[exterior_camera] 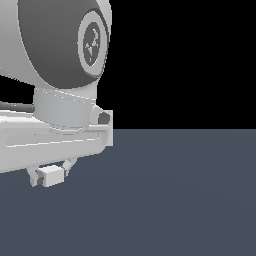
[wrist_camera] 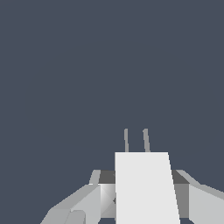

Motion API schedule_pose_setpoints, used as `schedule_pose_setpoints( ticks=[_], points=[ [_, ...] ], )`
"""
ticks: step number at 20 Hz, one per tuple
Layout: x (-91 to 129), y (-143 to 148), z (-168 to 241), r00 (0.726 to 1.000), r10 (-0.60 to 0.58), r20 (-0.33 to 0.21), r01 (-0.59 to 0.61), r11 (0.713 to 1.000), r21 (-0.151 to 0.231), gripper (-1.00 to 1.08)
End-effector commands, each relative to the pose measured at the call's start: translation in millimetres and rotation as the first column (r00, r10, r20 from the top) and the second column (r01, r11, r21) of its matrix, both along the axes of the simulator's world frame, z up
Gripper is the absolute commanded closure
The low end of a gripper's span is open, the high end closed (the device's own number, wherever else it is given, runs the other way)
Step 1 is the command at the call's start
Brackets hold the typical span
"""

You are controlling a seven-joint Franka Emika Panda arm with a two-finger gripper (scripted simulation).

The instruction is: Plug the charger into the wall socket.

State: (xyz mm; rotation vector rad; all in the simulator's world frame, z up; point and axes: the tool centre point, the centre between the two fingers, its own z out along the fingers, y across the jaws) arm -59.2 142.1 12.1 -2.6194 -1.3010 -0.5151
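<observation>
Between two fingers [wrist_camera: 83, 203], one pincer [exterior_camera: 50, 176] grips one charger [wrist_camera: 144, 188] with two prongs [wrist_camera: 135, 141].

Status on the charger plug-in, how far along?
Done: the end effector has the charger clamped, its two prongs pointing outward. In hand: carrying it above the floor. Left: reaching the wall socket, partly hidden behind the hand in the exterior view, then alignment and insertion.

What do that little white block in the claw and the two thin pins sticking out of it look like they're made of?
This is a simulator's render, so these are guesses. The charger looks like matte white plastic: flat, even colour with no shine. Its two prongs are plain grey, perhaps dull metal. The gripper holds it between pale grey fingers.
</observation>
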Motion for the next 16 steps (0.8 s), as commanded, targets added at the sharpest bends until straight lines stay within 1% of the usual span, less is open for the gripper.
schedule_pose_setpoints(
  ticks=[1,4,8,13,16],
  points=[
    [1,-3,-1,1.0,-0.006,0.0,0.006,1.0,-0.001,1.08],
    [0,0,0,1.0,-0.001,0.0,0.001,1.0,0.0,1.08],
    [2,-3,4,1.0,-0.026,0.001,0.026,1.0,0.001,1.08],
    [9,-11,16,0.995,-0.104,0.002,0.104,0.995,0.003,1.08],
    [15,-19,27,0.985,-0.174,0.002,0.174,0.985,0.004,1.08]
  ],
)
